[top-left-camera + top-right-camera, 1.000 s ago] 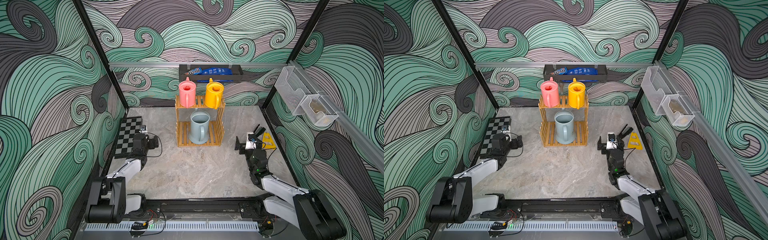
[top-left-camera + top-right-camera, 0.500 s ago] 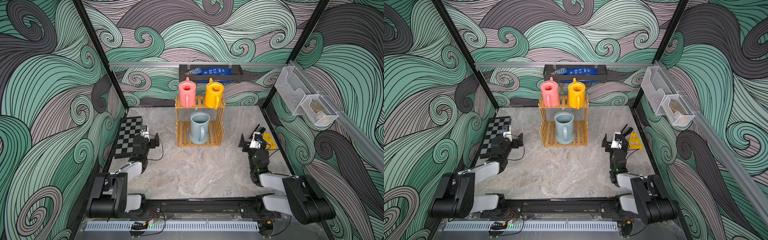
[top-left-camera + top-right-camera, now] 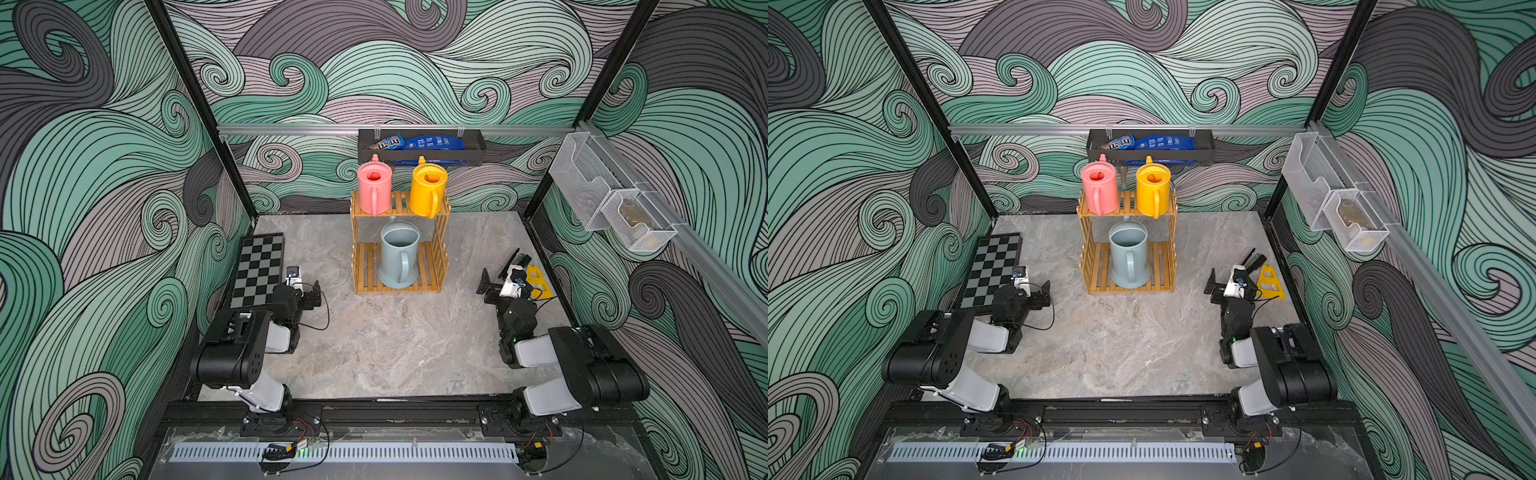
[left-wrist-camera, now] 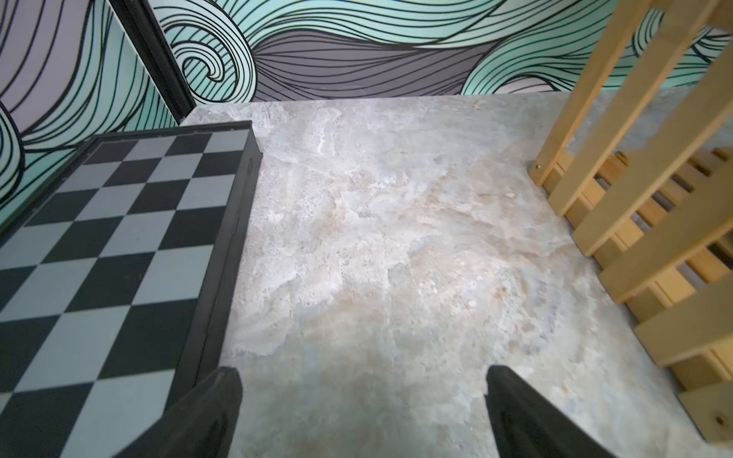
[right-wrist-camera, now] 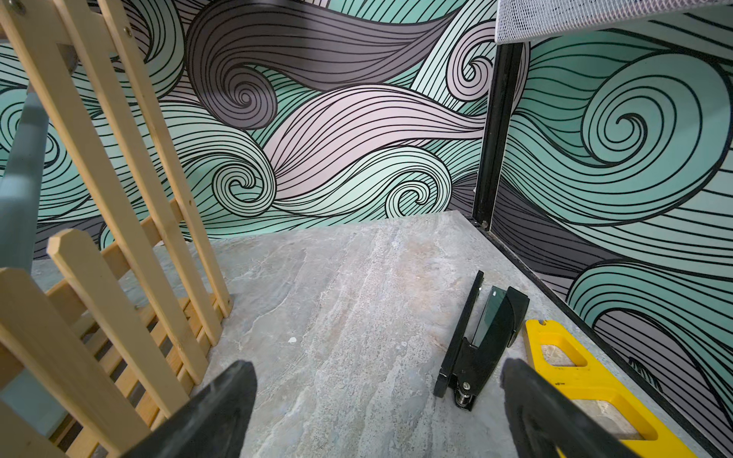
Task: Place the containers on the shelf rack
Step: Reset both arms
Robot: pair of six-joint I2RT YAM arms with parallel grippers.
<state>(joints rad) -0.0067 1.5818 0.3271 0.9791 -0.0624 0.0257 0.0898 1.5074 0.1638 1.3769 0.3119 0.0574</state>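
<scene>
Left claw (image 4: pixel 361 372) and right claw (image 5: pixel 378 365) gape wide, empty, touching nothing; pink can (image 3: pixel 374 187) and yellow can (image 3: pixel 428 189) stand atop rack (image 3: pixel 365 266), blue can (image 3: pixel 399 257) on its bottom tier, by the desk's (image 3: pixel 374 340) back edge.

Both arms are built alike: bulky black joint housings joined by smooth pale grey shells, as on the left arm (image 3: pixel 232 353) and the right arm (image 3: pixel 594 370). Each wrist carries a small white camera block (image 3: pixel 294 277) with a blue spot. A thin black cable (image 3: pixel 328 311) loops from the left wrist. The left hand (image 4: pixel 361 376) and the right hand (image 5: pixel 377 365) have matt black fingers (image 4: pixel 210 416) tapering to blunt tips. Red and black wires (image 3: pixel 305 430) trail at the bolted bases (image 3: pixel 274 419).
</scene>
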